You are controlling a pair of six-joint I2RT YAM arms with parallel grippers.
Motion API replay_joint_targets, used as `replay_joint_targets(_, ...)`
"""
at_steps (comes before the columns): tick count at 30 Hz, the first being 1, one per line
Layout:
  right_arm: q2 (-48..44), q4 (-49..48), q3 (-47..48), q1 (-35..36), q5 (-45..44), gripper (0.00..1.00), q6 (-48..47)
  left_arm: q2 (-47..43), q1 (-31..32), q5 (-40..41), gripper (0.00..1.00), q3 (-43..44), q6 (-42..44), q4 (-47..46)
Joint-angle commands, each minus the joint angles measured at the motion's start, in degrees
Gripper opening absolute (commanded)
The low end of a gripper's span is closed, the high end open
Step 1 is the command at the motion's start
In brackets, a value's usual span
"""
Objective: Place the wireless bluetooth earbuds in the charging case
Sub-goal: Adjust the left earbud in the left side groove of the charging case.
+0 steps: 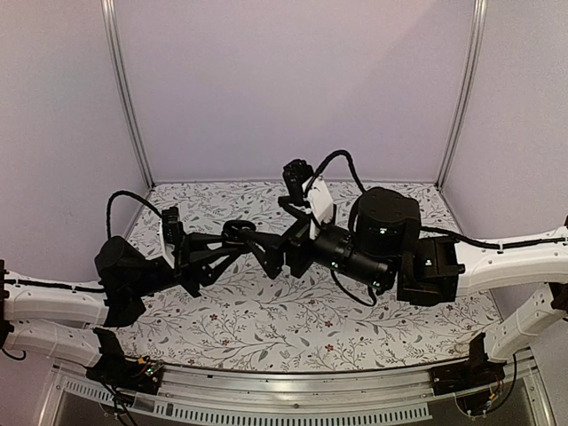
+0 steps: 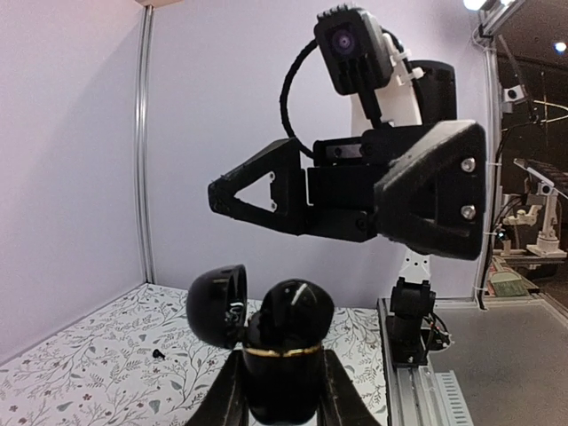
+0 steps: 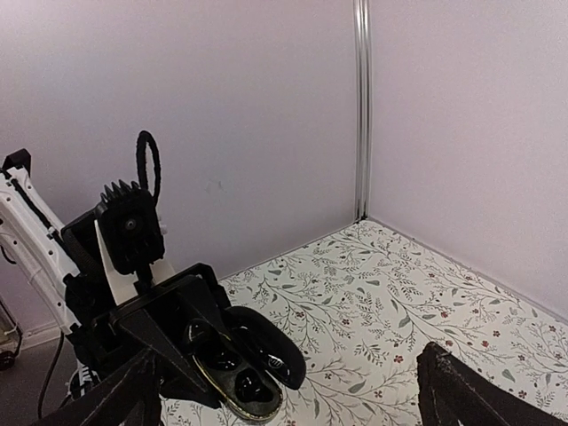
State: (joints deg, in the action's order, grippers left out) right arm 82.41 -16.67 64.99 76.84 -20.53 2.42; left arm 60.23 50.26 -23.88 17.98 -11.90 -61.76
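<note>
Two grippers meet above the middle of the floral bench [image 1: 293, 319]. The left gripper [image 2: 284, 404] has its jaws clamped tight on the open charging case [image 2: 288, 319], held clear of the bench. The dark earbuds [image 3: 232, 373] appear seated in its wells. The right gripper [image 3: 293, 390] hangs just beside it, jaws spread wide and empty.

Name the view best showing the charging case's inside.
Right wrist: it looks into the open charging case, wells and gold rim visible. Left wrist shows only its outer shell, lid, gold rim and the earbuds' tops; top external barely resolves it.
</note>
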Motion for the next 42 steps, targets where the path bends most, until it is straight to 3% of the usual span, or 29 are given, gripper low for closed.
replay_joint_targets(1,1.7,4.84,5.15,-0.18,3.03,0.99,2.53,0.37,-0.6,-0.41,0.0,0.39,1.17,-2.74)
replay_joint_targets(14,8.29,11.64,12.85,-0.07,2.08,0.99,2.89,-0.24,-0.5,0.46,0.0,0.66,1.82,-0.94)
replay_joint_targets(42,4.86,10.23,7.26,-2.23,1.78,0.99,7.98,-1.61,-0.34,0.69,0.0,-0.13,1.56,-0.93)
